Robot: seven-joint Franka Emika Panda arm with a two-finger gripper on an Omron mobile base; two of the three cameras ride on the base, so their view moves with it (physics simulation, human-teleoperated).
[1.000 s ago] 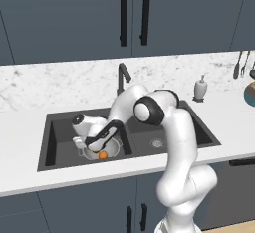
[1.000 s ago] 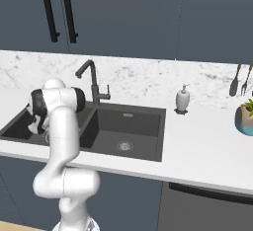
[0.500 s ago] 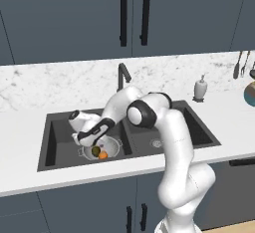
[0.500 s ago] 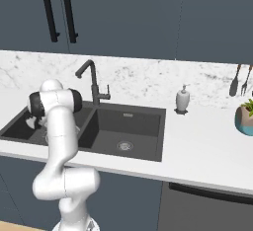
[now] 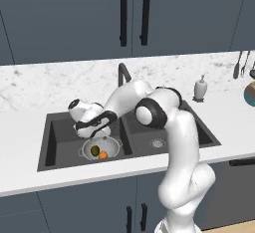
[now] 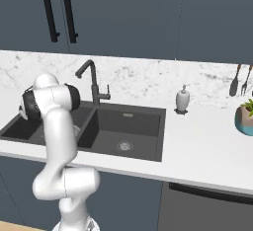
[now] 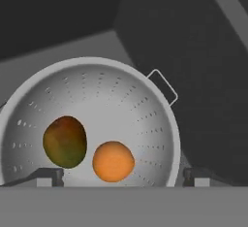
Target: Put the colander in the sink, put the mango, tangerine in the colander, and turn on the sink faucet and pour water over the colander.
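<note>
The colander (image 7: 89, 124) is sitting in the left basin of the sink (image 5: 55, 147), toward its near right corner beside the divider, and both fruits are lying inside it: the mango (image 7: 65, 141) on one side and the tangerine (image 7: 113, 161) just beside it, close together though whether they touch is hard to tell. The gripper (image 5: 92, 130) is hovering directly above the bowl, looking straight down into it, with its fingers (image 7: 46, 176) spread wide apart and holding nothing; the two tips are framing the bowl's near rim in the hand view. So the placing of the colander and the loading of the fruit look finished, and the step now in hand appears to be the release and the clearing away from the bowl. What is left is the water. The sink faucet (image 5: 122, 73) is standing at the far edge of the sink behind the divider, with its small side lever (image 6: 105, 96) showing in the right base view. The next move is probably calling for the hand to rise out of the basin without clipping the colander's rim or handle (image 7: 162, 86), travel back and to the right toward the lever, and push it, then see that the spout is aiming over the left basin where the bowl sits.
</note>
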